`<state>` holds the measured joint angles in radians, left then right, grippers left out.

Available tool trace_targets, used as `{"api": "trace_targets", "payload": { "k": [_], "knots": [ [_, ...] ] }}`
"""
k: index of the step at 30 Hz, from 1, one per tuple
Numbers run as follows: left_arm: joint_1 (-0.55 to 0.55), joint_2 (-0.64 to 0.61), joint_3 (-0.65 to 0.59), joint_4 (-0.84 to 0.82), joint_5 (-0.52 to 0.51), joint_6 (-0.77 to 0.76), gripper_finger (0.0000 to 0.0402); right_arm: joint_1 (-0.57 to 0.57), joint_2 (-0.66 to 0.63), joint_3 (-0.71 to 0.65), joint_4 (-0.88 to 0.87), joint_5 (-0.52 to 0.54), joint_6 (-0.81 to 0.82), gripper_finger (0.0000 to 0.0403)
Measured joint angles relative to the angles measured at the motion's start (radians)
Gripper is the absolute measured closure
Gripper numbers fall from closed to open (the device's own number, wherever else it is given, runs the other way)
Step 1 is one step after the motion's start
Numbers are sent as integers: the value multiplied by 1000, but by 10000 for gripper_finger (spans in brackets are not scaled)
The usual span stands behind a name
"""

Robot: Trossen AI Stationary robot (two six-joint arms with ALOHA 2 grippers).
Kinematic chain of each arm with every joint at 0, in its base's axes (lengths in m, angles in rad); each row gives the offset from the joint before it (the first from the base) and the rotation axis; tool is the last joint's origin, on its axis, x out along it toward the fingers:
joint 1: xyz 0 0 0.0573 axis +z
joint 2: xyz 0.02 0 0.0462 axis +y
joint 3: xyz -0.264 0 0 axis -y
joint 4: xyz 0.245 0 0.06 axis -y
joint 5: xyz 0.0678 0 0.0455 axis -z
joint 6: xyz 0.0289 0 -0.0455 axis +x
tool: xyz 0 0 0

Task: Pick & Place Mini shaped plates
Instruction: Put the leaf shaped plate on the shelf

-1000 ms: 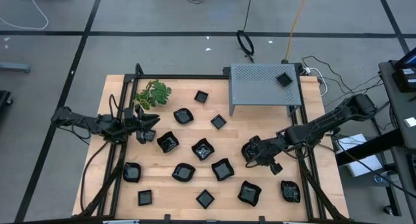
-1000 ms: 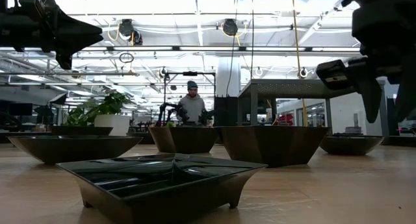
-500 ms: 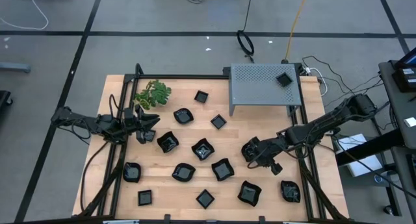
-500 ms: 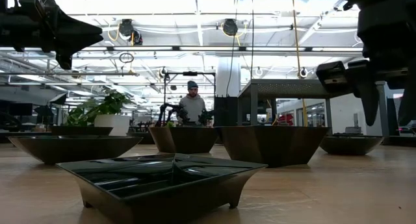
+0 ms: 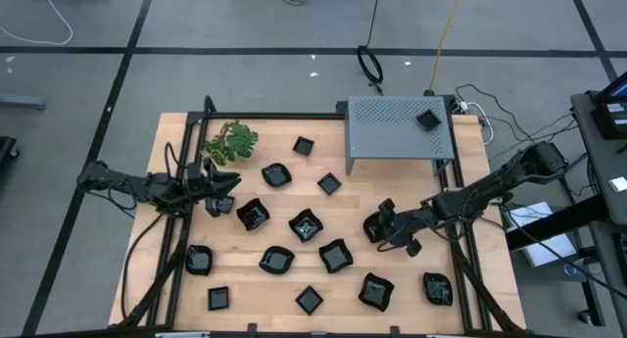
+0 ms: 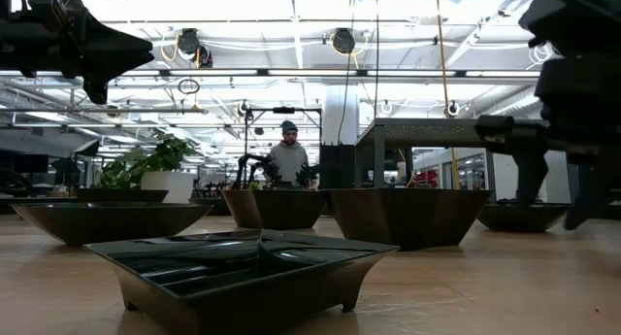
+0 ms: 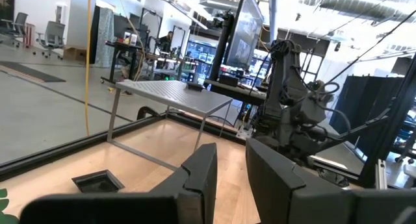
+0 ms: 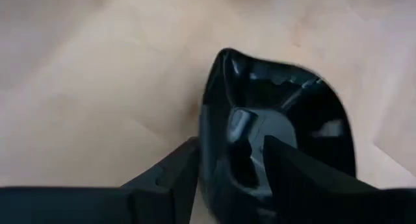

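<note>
Risk sits right of centre in the high view: the right pincer (image 5: pixel 392 227), fingers spread astride a rounded black plate's (image 8: pixel 279 139) rim on the table (image 5: pixel 480 181), could nudge or flip it when closing.

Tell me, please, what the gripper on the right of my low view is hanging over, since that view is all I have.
Observer: The right gripper is over a rounded black dish, with its fingers apart on either side of the dish's rim.
Operator: Thank you. Where is the other arm?
Observer: The left gripper waits on the left side, near the green sprig, holding nothing.
Operator: Is anything on top of the grey box?
Observer: Yes, one small square dish sits on the grey box, near its right end.
</note>
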<state>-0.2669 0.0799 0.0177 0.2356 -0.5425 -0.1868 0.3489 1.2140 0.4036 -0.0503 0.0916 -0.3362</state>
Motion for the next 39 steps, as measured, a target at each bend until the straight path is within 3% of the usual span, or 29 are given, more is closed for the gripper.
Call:
{"api": "trace_targets", "payload": {
  "k": [8,16,23,31,39],
  "knots": [
    [0,0,0,0,0,0,316,0,-2,-35,40,20,28,291],
    [0,0,0,0,0,0,316,0,-1,-35,40,51,63,394],
    [0,0,0,0,0,0,316,0,-50,-20,52,41,84,401],
    [0,0,0,0,0,0,316,0,-252,156,6,48,-10,402],
    [0,0,0,0,0,0,316,-91,-346,391,-163,406,-206,403]
  ]
}}
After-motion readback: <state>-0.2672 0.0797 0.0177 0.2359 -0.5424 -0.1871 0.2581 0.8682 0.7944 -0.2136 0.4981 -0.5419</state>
